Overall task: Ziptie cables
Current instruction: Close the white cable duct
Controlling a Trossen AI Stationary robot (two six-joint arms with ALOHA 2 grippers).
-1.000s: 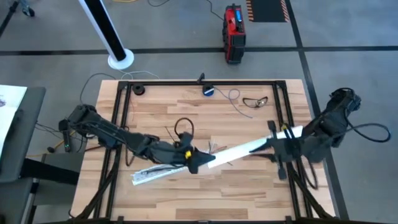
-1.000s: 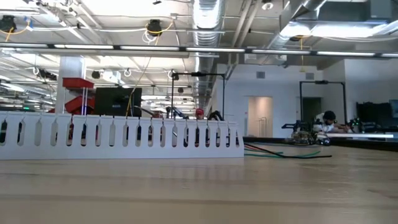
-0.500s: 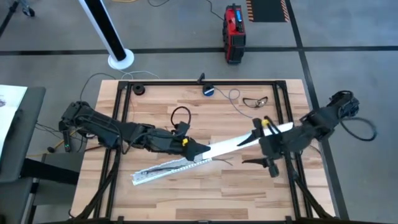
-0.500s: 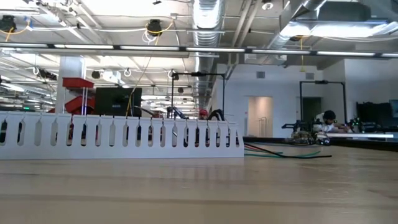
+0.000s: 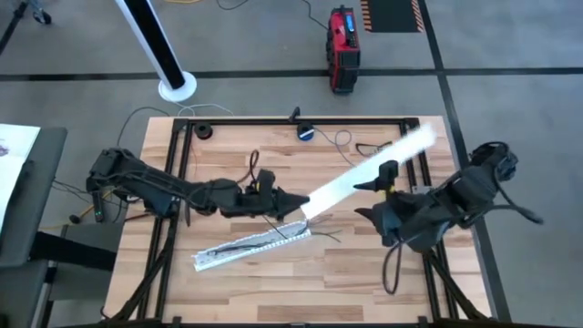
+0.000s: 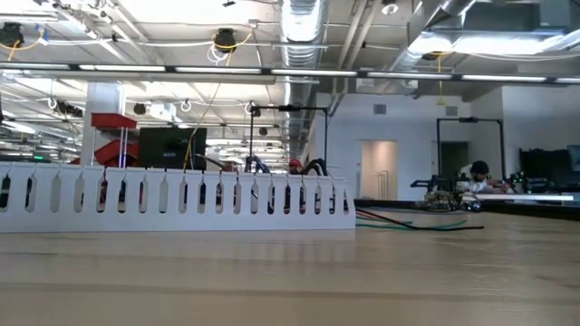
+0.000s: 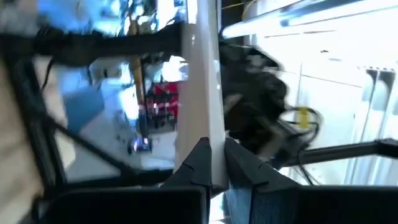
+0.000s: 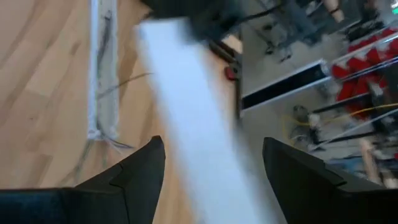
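Observation:
My left gripper (image 5: 299, 202) reaches in level from the table's left to its middle and is shut on a plain white strip (image 5: 364, 171). This strip slants up toward the far right corner. My right gripper (image 5: 366, 199) stands open near the strip's middle, which passes between its spread fingers (image 8: 146, 168) in the right wrist view. A perforated white strip (image 5: 248, 244) lies flat on the table nearer the front. The cables (image 5: 314, 233), thin dark wires, lie along it and trail off its right end. In the low view it stands as a slotted wall (image 6: 181, 199). My left gripper pinches the plain white strip at its left end (image 7: 208, 168) between its two fingers. The fingers come level from the table's left and lie along the strip. The strip is lifted clear and runs on past the fingertips toward the far right.
At the far edge are a round blue-black device (image 5: 307, 133) with a pale cord, a dark wire loop (image 5: 373, 146) and a small black part (image 5: 202, 131). A red case (image 5: 343, 36) and a white pole base (image 5: 177, 88) stand on the floor beyond.
My right gripper has opened, let go of the plain strip's right end and moved toward the table's left. My left gripper has gone toward the far edge, still shut on the strip. The strip's free right end has swung toward the far right corner.

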